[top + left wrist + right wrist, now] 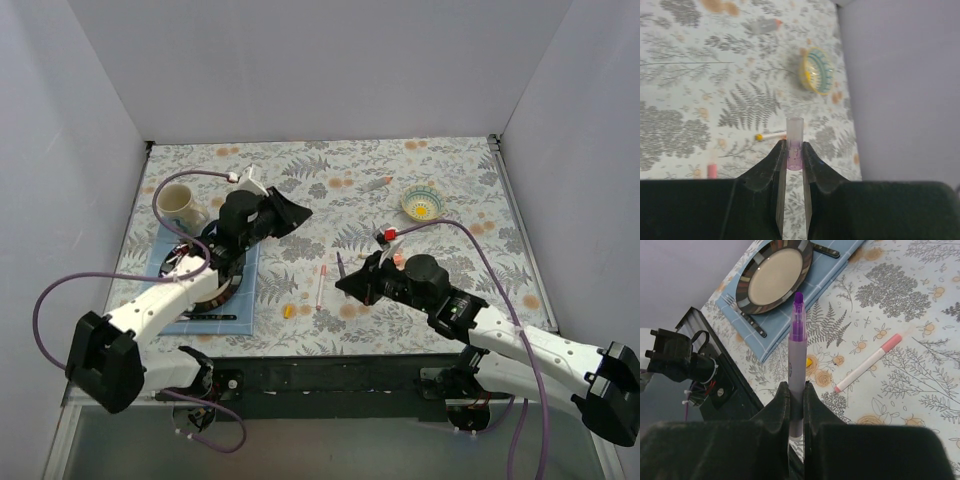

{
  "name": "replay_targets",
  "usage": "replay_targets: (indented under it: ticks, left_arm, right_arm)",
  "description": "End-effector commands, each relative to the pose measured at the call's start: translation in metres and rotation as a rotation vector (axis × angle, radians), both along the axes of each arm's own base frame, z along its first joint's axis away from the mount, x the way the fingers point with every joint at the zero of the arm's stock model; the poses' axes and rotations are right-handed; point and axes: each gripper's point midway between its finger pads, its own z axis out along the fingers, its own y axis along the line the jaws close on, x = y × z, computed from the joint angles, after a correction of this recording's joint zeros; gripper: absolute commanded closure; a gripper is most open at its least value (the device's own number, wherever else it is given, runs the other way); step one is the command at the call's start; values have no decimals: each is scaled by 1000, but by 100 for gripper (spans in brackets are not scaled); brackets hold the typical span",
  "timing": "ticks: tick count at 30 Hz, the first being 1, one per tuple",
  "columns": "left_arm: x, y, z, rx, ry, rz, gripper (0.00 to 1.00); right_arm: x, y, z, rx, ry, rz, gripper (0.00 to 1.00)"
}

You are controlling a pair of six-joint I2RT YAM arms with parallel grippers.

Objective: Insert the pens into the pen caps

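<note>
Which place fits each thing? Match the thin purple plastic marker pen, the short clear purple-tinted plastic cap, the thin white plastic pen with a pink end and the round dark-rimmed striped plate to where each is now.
Things
1. thin purple plastic marker pen
2. short clear purple-tinted plastic cap
3. thin white plastic pen with a pink end
4. round dark-rimmed striped plate

Places
A. lying loose on the leaf-print tablecloth
B. on the blue mat
C. clamped in the left tool
D. clamped in the right tool

Pairs: 1-D, 2-C, 3-A, 4-B
</note>
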Motion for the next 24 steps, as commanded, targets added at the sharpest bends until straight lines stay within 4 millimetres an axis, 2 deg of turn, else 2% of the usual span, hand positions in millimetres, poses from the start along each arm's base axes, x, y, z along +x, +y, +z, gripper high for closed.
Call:
replay_targets:
  ticks: [1, 2, 4, 5, 6, 7, 8, 10, 12, 17, 24]
  left_arm:
    - [-40, -18, 26, -201, -138, -168, 100]
    - [-54, -19, 40, -245, -176, -210, 100]
    - [-68, -20, 52, -319, -222, -243, 100]
    - [-79, -17, 48, -334, -229, -256, 100]
    - [-85, -17, 48, -350, -235, -262, 100]
    - [-89, -16, 53, -370, -266, -267, 100]
    - [-93, -13, 43, -376, -252, -261, 100]
    - [-101, -10, 55, -414, -310, -270, 100]
    - [-108, -8, 53, -433, -323, -278, 100]
    - [-117, -4, 64, -476, -388, -289, 100]
    - [-118, -2, 66, -479, -399, -282, 100]
  right_arm:
    - [-9, 20, 30, 172, -20, 87, 99]
    - [-11, 21, 31, 185, -16, 95, 99]
    - [-14, 24, 43, 254, -32, 108, 99]
    - [-15, 23, 42, 269, -36, 110, 99]
    - [-16, 24, 50, 301, -54, 118, 99]
    - [-18, 25, 50, 307, -54, 131, 99]
    - [-18, 26, 52, 317, -50, 137, 99]
    - [-19, 30, 52, 324, -43, 153, 99]
    - [-20, 34, 51, 330, -26, 163, 99]
    - [-21, 45, 51, 347, 0, 193, 99]
    - [-22, 55, 59, 370, 3, 223, 99]
